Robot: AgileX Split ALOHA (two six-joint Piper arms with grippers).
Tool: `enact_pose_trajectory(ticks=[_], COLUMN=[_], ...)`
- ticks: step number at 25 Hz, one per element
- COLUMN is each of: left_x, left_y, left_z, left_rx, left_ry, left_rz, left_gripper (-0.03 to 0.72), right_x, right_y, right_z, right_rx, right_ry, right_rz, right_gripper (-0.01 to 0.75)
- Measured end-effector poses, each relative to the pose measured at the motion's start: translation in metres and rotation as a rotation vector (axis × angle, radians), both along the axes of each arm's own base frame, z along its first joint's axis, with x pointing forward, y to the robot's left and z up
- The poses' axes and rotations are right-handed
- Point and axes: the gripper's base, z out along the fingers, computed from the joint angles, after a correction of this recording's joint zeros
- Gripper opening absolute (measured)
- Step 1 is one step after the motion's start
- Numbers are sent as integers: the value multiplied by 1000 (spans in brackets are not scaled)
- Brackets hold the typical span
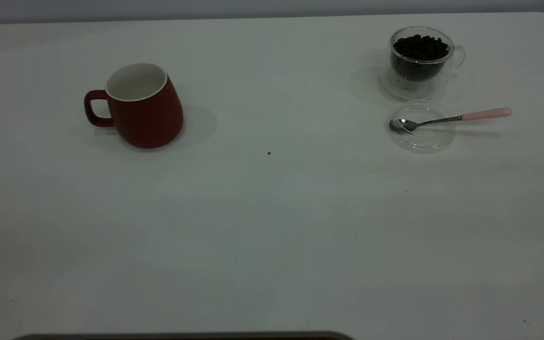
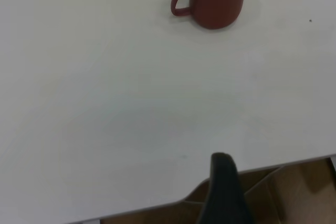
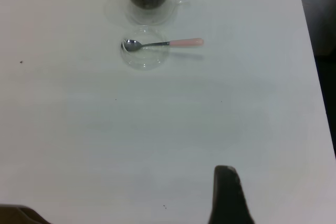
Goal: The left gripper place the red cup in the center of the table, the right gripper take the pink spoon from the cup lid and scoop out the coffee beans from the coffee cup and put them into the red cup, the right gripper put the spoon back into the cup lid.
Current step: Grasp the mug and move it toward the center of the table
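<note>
Exterior view first: the red cup (image 1: 143, 106) stands upright at about ten o'clock on the white table (image 1: 272, 226), handle toward nine, well apart from everything else. Over at two o'clock sits the glass coffee cup (image 1: 420, 59), full of dark coffee beans (image 1: 420, 47). Just beside it, nearer the camera, lies the clear cup lid (image 1: 420, 128) with the pink spoon (image 1: 451, 118) resting in it, bowl inside, pink handle sticking out toward three. A tiny dark speck (image 1: 269, 153) marks the open middle. Left gripper (image 2: 224, 190) and right gripper (image 3: 227, 195) each show one dark finger at the table's near edge; clenched or released, I cannot tell.
</note>
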Motion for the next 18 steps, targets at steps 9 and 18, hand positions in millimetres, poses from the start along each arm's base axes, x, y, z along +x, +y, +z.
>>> enact_pose_trajectory(ticks=[9, 18], left_x=[76, 190], left_y=[-6, -10], left_z=[14, -6], left_rx=[13, 68], left_ry=[172, 357], left_rz=[82, 169], left_gripper=[587, 587], right_x=[0, 0], right_y=[0, 0], right_z=[0, 0], right_rx=[0, 0], right_ry=[0, 0], right_rz=[0, 0], right_gripper=[535, 535])
